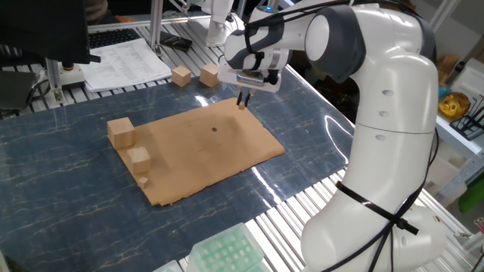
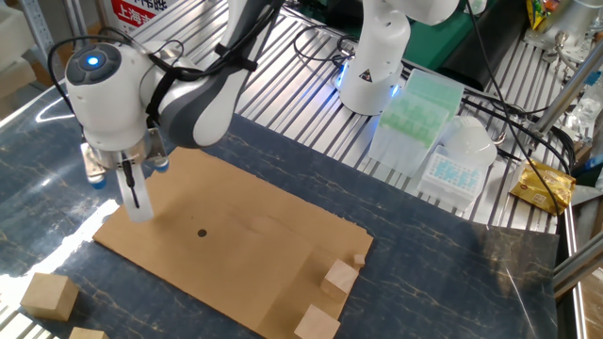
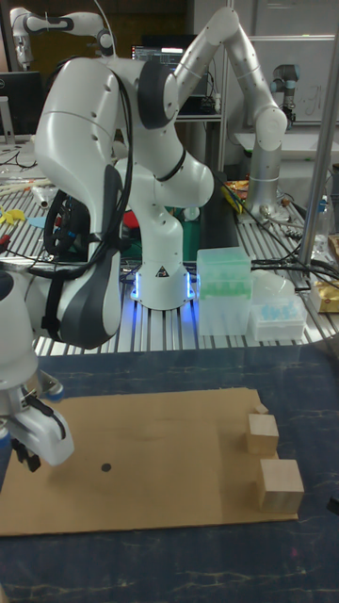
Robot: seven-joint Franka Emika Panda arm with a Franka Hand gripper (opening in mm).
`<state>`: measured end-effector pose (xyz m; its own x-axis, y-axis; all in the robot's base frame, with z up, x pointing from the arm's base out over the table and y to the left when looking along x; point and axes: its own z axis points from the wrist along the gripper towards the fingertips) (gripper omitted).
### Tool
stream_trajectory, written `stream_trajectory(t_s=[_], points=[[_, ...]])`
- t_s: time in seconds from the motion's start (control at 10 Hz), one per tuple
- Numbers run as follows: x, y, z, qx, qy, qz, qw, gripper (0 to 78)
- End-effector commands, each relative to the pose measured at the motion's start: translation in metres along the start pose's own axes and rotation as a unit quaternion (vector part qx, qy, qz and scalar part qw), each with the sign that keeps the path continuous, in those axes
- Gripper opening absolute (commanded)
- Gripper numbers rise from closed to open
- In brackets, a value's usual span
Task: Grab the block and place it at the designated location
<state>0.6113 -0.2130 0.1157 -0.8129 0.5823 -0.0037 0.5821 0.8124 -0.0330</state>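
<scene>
Near the cardboard sheet's (image 1: 200,147) far corner, gripper (image 1: 243,101) hangs, fingers narrow, contents unclear. Block (image 2: 358,259) sits at opposite edge beside larger cubes (image 2: 340,279); dot (image 2: 202,233) bare.

A dark blue marbled desk (image 1: 68,166) meets ribbed metal slats (image 2: 283,104). Printed papers (image 1: 125,62) and green plastic racks (image 2: 419,104) crowd its edges.

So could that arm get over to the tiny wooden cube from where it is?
Probably yes. The tiny cube sits at the cardboard sheet's far edge, and nothing stands between it and the fingers; the larger cube sits close beside it.
</scene>
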Motion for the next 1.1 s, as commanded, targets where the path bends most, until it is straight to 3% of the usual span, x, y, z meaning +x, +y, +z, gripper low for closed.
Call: stream_trajectory(t_s=[0.1, 0.7, 0.9, 1.1], points=[[-0.001, 0.0, -0.002, -0.004, -0.016, -0.093, 0.9955, 1.2], [-0.006, -0.002, 0.0, -0.003, -0.018, -0.113, 0.9935, 1.2], [0.004, 0.003, -0.004, -0.009, -0.01, -0.11, 0.9939, 1.2], [0.025, 0.014, -0.006, -0.009, -0.008, -0.092, 0.9957, 1.2]])
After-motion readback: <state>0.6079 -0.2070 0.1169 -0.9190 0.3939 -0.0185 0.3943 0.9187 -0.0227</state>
